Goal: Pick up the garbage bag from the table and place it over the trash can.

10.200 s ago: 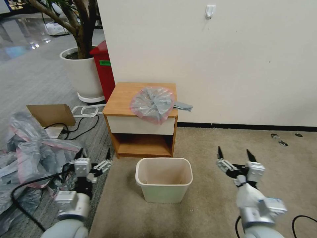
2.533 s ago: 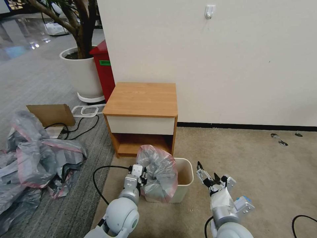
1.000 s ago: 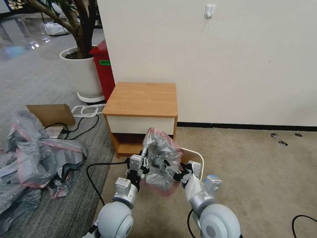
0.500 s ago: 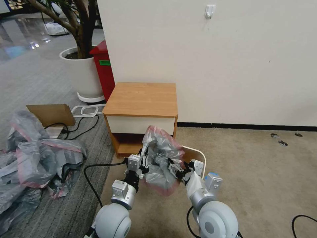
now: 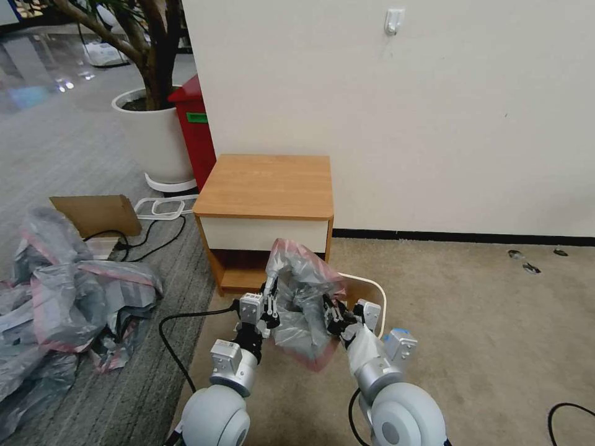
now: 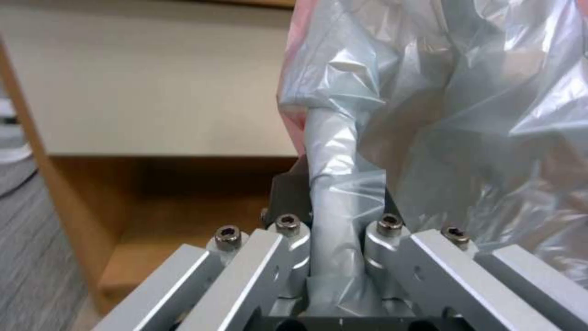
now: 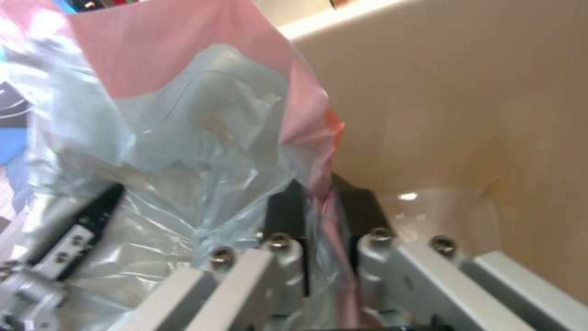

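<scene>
Nearest the camera, both grey-white arms are reaching forward and inward from the lower edge of the head view, elbows low and wrists raised toward each other. The left gripper [image 5: 268, 303] is pinching one side of the thin translucent grey plastic garbage bag with a pink rim band [image 5: 304, 297], its jaws clenched on a twisted fold of film running straight up between them in the left wrist view [image 6: 334, 184]. The right gripper [image 5: 331, 316] is gripping the opposite side, jaws closed on the pink rim [image 7: 319, 193]. The bag is hanging between them, bunched and crumpled, its long axis roughly upright, covering most of the small cream-white rectangular plastic trash can [image 5: 372, 291]; only the can's far right rim and inner wall are showing, so whether the bag is over the rim is hard to tell. Beyond is standing the small wooden nightstand with a light-brown surface [image 5: 266, 186], against the wall.
</scene>
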Controlling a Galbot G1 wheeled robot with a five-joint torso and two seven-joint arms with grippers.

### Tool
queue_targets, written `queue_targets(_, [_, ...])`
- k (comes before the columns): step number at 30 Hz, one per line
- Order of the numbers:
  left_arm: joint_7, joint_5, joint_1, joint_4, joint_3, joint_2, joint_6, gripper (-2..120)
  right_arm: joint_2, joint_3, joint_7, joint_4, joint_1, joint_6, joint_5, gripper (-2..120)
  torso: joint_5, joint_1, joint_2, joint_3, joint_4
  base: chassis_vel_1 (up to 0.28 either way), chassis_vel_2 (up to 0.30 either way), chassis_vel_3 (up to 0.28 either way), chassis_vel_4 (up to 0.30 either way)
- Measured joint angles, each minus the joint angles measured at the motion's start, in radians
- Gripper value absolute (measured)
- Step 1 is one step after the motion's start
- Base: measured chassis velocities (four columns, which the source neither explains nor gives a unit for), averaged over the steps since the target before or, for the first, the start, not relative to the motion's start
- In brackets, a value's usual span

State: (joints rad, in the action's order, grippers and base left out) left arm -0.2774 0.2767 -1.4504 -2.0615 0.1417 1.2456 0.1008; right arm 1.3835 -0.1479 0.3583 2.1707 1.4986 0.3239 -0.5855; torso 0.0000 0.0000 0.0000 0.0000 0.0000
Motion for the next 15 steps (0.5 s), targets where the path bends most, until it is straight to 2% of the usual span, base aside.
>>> queue_targets(3, [-0.019, 0.014, -0.002, -0.002, 0.002, 0.002, 0.016, 7, -0.006, 0.000, -0.008, 0.008, 0.003, -0.007, 0.036, 0, 0.0000, 0.000, 0.000, 0.000, 0.0000, 0.000, 0.000, 0.000, 0.000])
queue_targets(11, [-0.047, 0.025, -0.009, -0.004, 0.012, 0.003, 0.053, 7, -0.045, -0.019, -0.053, 0.079, 0.010, -0.010, 0.077, 0, 0.0000, 0.000, 0.000, 0.000, 0.0000, 0.000, 0.000, 0.000, 0.000])
queue_targets(15, [-0.048, 0.034, -0.018, -0.015, 0.013, 0.001, 0.076, 7, -0.094, -0.061, -0.088, 0.134, -0.014, 0.022, 0.054, 0, 0.0000, 0.000, 0.000, 0.000, -0.0002, 0.000, 0.000, 0.000, 0.000])
